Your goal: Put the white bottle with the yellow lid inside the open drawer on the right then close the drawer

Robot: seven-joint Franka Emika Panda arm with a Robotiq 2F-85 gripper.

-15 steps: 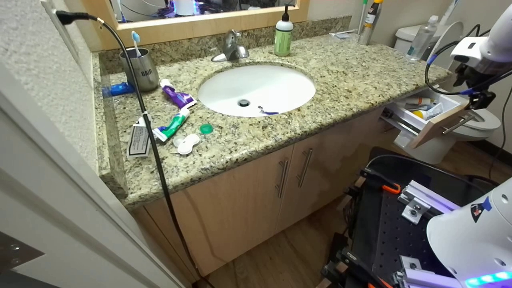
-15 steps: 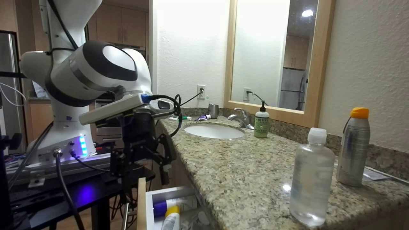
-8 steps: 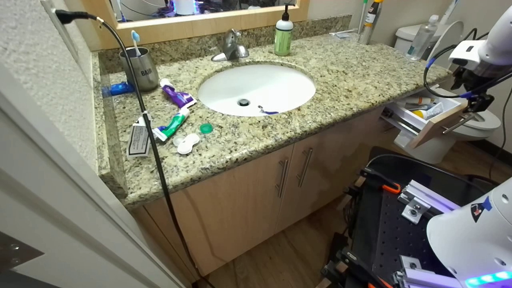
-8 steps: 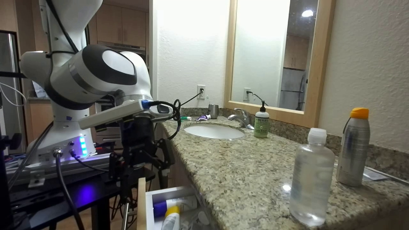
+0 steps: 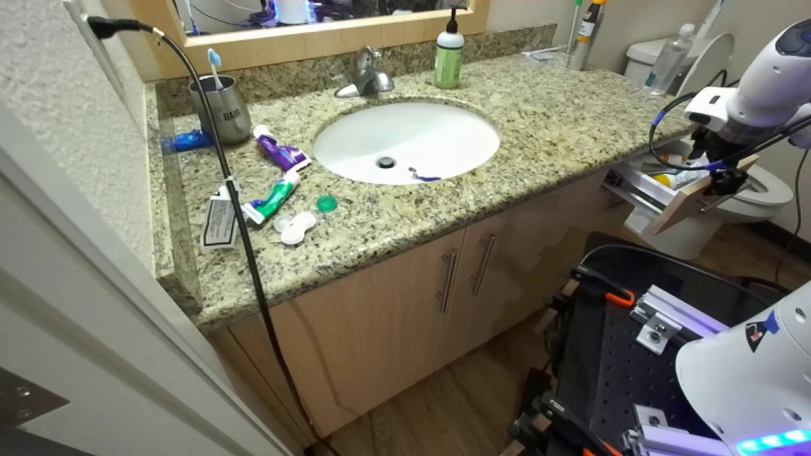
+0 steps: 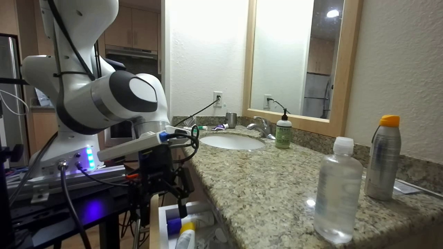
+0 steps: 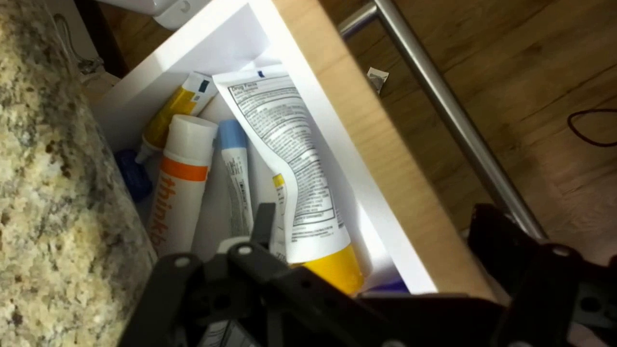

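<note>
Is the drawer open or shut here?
Open: in both exterior views the drawer juts out from under the counter, and the wrist view shows the yellow-capped tube inside.

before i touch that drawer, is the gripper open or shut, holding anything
Gripper: open, holding nothing; its jaws stand apart, one on each side of the front of the drawer.

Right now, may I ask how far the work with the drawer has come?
Done: the white squeeze tube with the yellow cap lies inside the drawer.
In hand: the open gripper straddles the wooden drawer front, probably for the closing push; whether it touches is hard to see.
Left: the drawer stands pulled out, so shutting it remains.
</note>
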